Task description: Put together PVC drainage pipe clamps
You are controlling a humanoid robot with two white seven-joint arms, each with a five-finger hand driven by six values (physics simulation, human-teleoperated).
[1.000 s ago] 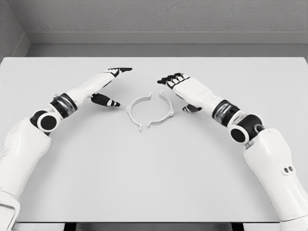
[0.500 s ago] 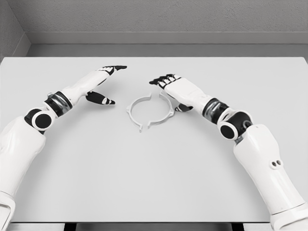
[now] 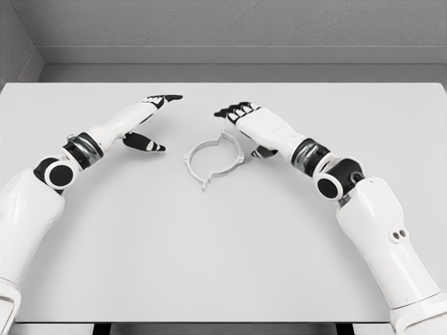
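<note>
Partly, right robot hand (image 3: 253, 127) beside clamp (image 3: 213, 159)

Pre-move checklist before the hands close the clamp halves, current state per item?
1. Both clamp halves in view on the table: ok; left half, right half.
2. Halves facing each other as a ring: ok.
3. Halves fully mated: not ok; their far ends overlap out of line, and the near ends look unjoined.
4. Left hand free: ok; open, apart from the left half.
5. Right hand contact with the right half: cannot tell; it sits right beside it, thumb partly hidden behind the palm.
6. Path between hands and ring unobstructed: ok.
</note>
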